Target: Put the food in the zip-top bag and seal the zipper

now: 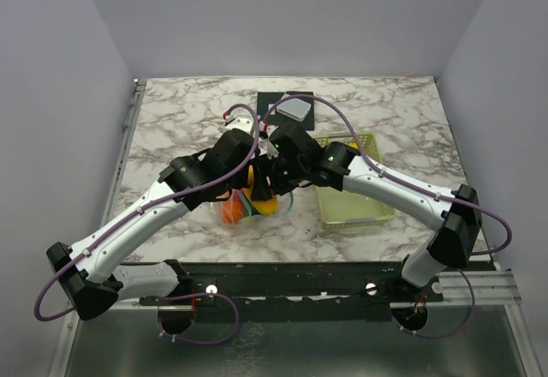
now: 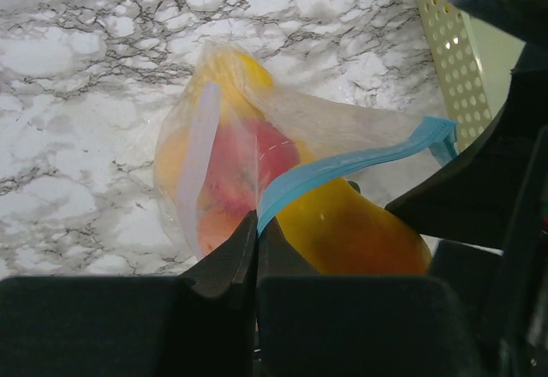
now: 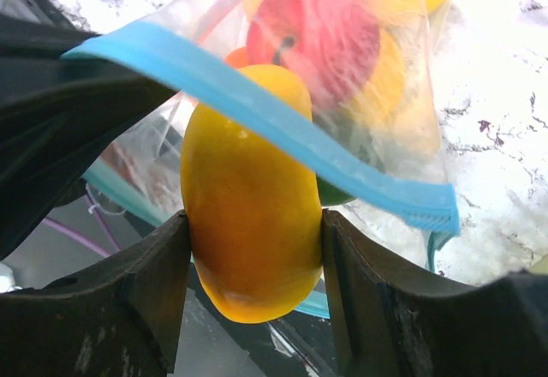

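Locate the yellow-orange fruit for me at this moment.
Right wrist view: the yellow-orange fruit sits clamped in the right pincer at the mouth of the zip-top bag, just behind the blue zipper; in the top view it is left of the basket.

The 2 arms [image 1: 141,216] reached inward; left gripper [image 2: 257,223] pinched shut on the zipper [image 2: 342,168], right gripper [image 3: 254,227] clamped a yellow fruit [image 3: 247,180]

1. Left arm [image 1: 145,214] and right arm [image 1: 402,190] meet over the bag [image 1: 235,212] mid-table, blocking the near-centre.
2. Basket [image 1: 355,208] fills the right side.
3. Pad [image 1: 267,103] sits at the far edge.
4. Left edge and far corners lie open.
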Available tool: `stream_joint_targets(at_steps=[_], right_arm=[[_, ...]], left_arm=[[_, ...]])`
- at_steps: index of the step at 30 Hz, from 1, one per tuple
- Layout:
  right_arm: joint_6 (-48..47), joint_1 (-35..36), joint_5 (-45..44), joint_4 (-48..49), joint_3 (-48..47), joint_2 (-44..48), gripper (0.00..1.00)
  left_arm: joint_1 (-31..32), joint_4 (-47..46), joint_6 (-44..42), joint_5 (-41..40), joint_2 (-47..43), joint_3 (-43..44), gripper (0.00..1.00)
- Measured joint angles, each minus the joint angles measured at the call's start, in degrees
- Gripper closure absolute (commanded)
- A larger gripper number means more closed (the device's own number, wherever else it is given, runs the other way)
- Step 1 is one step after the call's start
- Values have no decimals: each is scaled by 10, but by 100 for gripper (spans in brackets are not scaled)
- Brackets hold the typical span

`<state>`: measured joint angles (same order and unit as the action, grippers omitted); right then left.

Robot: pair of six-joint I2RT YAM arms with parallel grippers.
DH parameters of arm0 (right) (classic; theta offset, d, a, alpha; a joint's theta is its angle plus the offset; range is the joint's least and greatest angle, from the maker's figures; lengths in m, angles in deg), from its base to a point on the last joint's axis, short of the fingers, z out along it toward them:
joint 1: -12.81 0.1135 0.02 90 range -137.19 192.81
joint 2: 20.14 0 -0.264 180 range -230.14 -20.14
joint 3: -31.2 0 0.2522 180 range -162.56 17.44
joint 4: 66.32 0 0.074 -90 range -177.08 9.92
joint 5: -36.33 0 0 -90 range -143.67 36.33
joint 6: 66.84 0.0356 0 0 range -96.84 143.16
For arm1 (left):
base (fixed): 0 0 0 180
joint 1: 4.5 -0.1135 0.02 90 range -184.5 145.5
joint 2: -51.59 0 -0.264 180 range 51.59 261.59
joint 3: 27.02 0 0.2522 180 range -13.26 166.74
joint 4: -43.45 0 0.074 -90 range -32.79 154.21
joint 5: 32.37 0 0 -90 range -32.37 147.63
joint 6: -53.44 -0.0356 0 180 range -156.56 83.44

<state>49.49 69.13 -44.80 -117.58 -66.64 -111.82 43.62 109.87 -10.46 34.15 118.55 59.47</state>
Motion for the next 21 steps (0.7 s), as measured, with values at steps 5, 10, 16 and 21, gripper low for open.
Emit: stream_joint_targets(at_steps=[5,10,16,21], right_arm=[[43,0,-31,2,0,-15,68],[85,0,-63,16,0,-17,65],[122,0,-109,24,1,-34,50],[139,0,-142,23,16,-42,29]], left_arm=[[0,-2,2,2,0,0,100],[0,-3,6,6,0,-1,100],[0,-3,9,13,-5,-4,100],[0,-3,11,14,-10,-5,100]])
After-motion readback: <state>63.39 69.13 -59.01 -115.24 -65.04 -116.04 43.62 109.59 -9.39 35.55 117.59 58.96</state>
